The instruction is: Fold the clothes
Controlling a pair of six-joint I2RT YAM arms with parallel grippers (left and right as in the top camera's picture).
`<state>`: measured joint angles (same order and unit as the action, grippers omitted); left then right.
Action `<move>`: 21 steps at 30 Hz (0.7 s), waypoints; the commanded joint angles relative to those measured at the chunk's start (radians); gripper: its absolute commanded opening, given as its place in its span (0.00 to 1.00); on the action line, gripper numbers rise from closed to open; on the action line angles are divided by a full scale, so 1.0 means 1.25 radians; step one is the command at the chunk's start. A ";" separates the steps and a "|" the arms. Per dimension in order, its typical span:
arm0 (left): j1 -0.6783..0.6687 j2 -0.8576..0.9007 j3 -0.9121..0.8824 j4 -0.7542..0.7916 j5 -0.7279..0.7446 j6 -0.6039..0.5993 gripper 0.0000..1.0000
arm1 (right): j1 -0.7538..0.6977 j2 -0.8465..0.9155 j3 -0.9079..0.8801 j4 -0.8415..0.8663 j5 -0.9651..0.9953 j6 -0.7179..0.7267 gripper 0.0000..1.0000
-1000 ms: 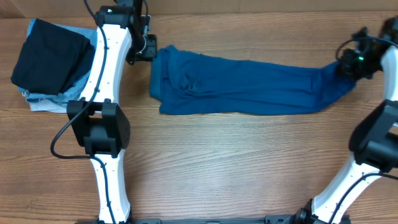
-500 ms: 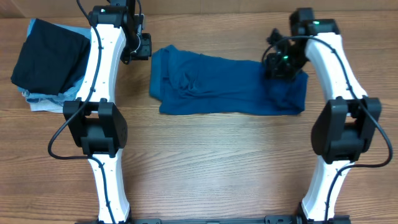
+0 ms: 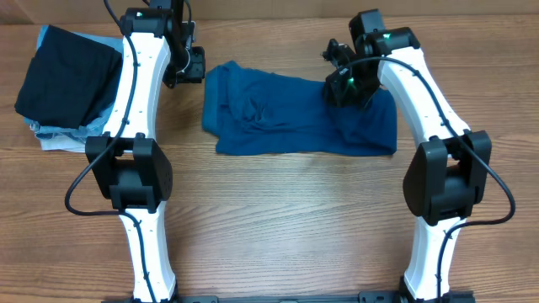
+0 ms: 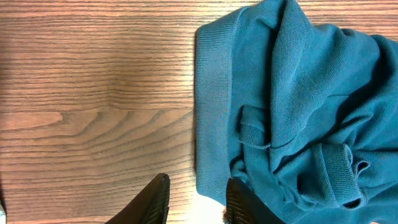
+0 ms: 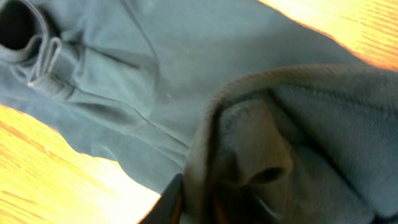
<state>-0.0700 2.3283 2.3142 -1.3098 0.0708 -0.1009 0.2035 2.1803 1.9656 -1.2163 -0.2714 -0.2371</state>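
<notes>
**A:** Royal-blue T-shirt (image 3: 278,118), lying as a long narrow band across the far middle of our wooden table (image 3: 278,227), between our two arms. How far along do we judge ourselves?

**B:** Partway, we think. The shirt is narrowed lengthwise, and its right end looks doubled over onto the middle. Our right gripper (image 3: 344,84) is in the air, with that upper layer raised at its fingers.

**A:** Does it have hold of the cloth?

**B:** Yes. In its wrist view the fabric bunches up at the fingers, and it is still pinched.

**A:** And our left gripper (image 3: 190,66)?

**B:** It hovers just beside the shirt's left edge. Its fingers (image 4: 157,198) stand parted, with bare wood and the edge of the cloth in the gap, and nothing is pinched.

**A:** So what do we have left to do?

**B:** The left end is rumpled, with a ribbed band (image 4: 211,106) and loose folds heaped beside it. We judge it needs bringing over or smoothing before the shirt is a compact packet. It might then join the pile at far left, the black garment (image 3: 63,71) on the pale blue garments (image 3: 52,139), but that is only our guess.
</notes>
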 commanded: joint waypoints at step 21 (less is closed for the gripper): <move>-0.002 0.000 0.010 -0.010 0.042 0.007 0.36 | 0.023 -0.002 -0.006 -0.024 0.070 0.068 0.71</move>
<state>-0.0704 2.3283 2.3142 -1.3201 0.1059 -0.1009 0.2150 2.1822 1.9732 -1.2560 -0.1619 -0.1574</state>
